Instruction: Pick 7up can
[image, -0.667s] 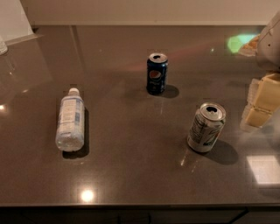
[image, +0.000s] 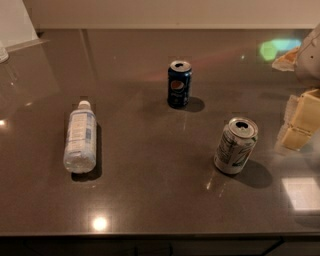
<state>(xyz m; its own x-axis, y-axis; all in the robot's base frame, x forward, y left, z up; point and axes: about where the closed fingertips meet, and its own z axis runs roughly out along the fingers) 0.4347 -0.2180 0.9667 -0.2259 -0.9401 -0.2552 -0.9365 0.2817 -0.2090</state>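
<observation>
The claw (image: 300, 121), pale and blocky over the right edge of the bench (image: 150, 200), is cut off by the picture's right side, as is the arm (image: 311, 55) beyond it. Markings on the 7up can (image: 235, 146) and the label of the lying bottle (image: 80, 137) are too blurred to read. At the far-left corner a white object (image: 15, 22) runs out of view.

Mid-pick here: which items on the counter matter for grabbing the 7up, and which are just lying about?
For the job: 7up can, upright, front right; end effector, at the right edge, apart from it.
Lying about: Pepsi can, upright; water bottle, on its side, left.
</observation>
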